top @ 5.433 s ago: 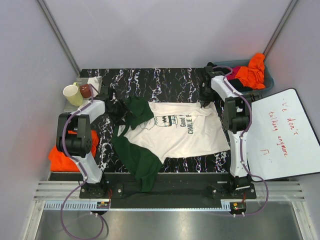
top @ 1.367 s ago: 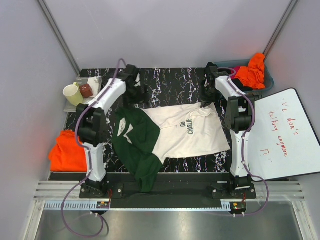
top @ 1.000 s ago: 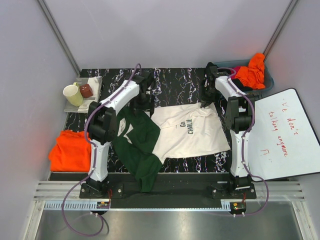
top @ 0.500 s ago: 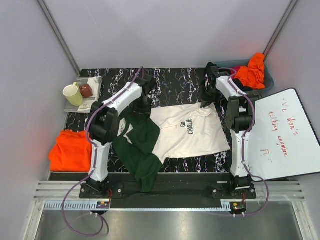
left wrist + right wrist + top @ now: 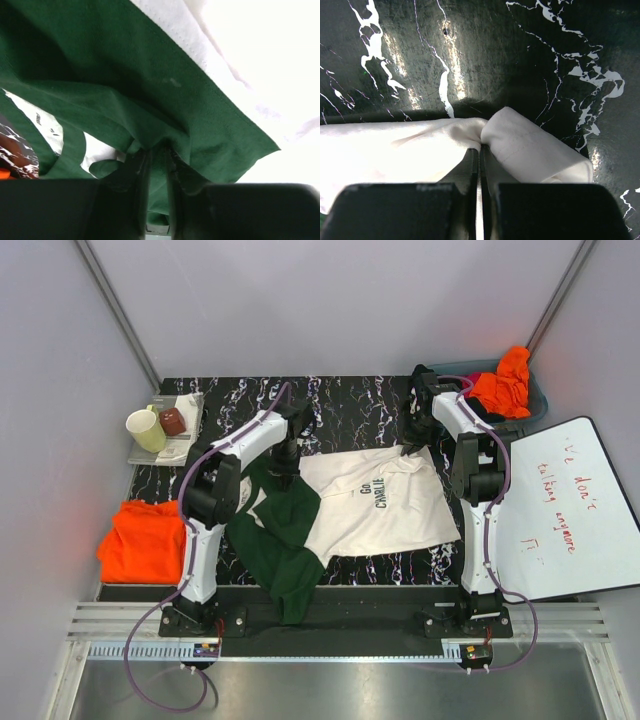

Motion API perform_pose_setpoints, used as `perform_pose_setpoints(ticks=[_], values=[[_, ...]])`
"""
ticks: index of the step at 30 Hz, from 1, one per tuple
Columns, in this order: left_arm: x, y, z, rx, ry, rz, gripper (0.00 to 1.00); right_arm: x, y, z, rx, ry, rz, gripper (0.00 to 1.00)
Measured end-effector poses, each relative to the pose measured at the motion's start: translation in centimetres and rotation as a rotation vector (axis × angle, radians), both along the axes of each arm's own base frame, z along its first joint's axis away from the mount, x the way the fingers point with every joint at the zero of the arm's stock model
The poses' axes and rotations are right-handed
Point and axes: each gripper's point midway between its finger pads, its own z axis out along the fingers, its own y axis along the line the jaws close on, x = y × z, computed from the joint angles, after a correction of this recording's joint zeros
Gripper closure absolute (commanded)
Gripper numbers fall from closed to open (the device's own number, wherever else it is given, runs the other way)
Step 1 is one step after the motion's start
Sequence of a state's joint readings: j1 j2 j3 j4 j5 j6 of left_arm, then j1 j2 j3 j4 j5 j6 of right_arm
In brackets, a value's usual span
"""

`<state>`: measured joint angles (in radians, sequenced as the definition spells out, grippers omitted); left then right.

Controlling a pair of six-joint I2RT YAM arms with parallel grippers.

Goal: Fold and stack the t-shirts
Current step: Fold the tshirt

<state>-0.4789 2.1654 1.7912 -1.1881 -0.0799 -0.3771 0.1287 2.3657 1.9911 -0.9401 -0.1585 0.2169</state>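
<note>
A cream t-shirt (image 5: pixel 385 505) with dark green sleeves (image 5: pixel 275 535) and dark lettering lies spread across the black marbled table. My left gripper (image 5: pixel 286 470) is down on its far left part, the fingers closed in on a bunched fold of green cloth (image 5: pixel 200 125), which fills the narrow gap in the left gripper (image 5: pixel 158 152). My right gripper (image 5: pixel 410 447) is at the shirt's far right corner. In the right wrist view the right gripper (image 5: pixel 480 150) is shut on a pinch of cream fabric (image 5: pixel 530 145).
A folded orange t-shirt (image 5: pixel 140 540) lies on the table's left side. A bin (image 5: pixel 535 405) at the back right holds orange and magenta shirts (image 5: pixel 505 380). A white board (image 5: pixel 560 515) with red writing lies on the right. A cup (image 5: pixel 146 430) and small items stand at the back left.
The left arm shifted a little over the shirt's green part and closed its fingers on the cloth. The right gripper stayed put.
</note>
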Motion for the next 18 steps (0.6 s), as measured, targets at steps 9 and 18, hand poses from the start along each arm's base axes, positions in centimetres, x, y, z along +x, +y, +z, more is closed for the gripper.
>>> perform_pose_setpoints(ticks=[9,18], values=[[0.1,0.0,-0.2,-0.002,-0.004,0.001,1.0,0.0,0.0,0.0,0.001,0.0,0.0,0.98],[-0.8,1.9,-1.3,0.065,0.011,0.026,1.0,0.0,0.0,0.0,0.001,0.0,0.0,0.98]])
